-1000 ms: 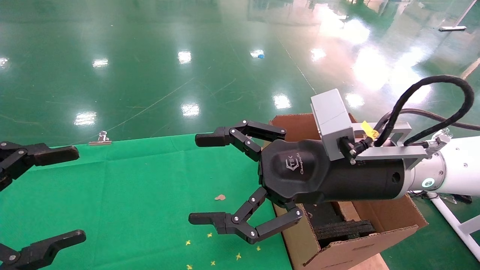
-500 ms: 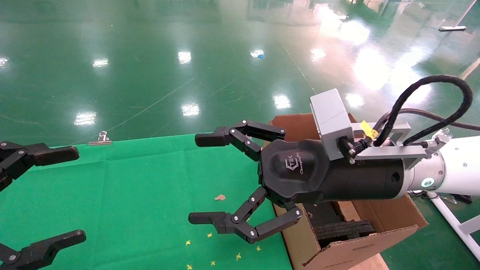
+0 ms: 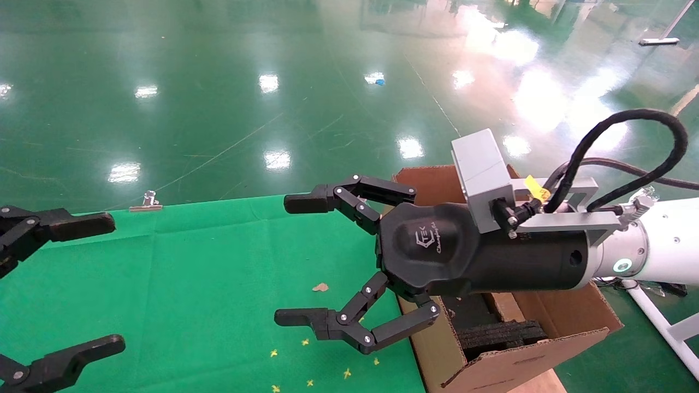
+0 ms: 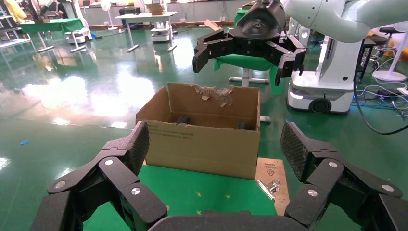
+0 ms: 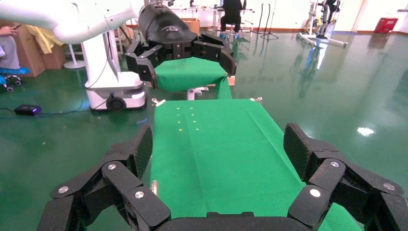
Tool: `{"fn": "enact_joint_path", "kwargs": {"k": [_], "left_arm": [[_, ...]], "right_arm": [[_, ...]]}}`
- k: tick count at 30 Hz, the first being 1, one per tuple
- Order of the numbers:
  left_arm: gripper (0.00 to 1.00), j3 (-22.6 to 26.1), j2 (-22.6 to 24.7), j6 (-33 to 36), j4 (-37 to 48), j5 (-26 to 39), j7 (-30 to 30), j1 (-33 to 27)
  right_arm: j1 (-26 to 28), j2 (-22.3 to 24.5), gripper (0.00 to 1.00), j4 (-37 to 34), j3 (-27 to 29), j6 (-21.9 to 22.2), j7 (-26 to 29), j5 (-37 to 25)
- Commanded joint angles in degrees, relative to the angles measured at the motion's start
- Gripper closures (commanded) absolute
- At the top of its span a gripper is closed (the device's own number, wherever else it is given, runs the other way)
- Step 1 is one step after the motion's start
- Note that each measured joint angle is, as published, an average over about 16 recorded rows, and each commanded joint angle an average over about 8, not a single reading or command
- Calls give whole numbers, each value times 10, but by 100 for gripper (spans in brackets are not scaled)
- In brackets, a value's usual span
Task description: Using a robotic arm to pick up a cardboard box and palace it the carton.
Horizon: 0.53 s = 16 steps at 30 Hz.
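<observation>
The cardboard box shows in the head view and the left wrist view. The carton stands on the green table's right end, flaps up, with black foam inside; in the left wrist view the carton has a torn far flap. The robotic arm's right gripper hangs open and empty above the table's right part, its black wrist over the carton. From its own camera the right gripper has only green cloth between the fingers. My left gripper is open and empty at the left edge.
Green cloth covers the table, with small yellow marks and a brown scrap on it. A metal binder clip sits at the far edge. Another clip lies on a board by the carton. Glossy green floor lies beyond.
</observation>
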Motion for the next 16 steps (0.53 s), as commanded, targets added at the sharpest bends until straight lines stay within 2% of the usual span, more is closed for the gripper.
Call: {"fn": "enact_joint_path", "kwargs": {"k": [1,16], "left_arm": [[0,0,0,0,0,0,0,0],[0,0,0,0,0,0,0,0]], "right_arm": [[0,0,0,0,0,0,0,0],[0,0,0,0,0,0,0,0]]}}
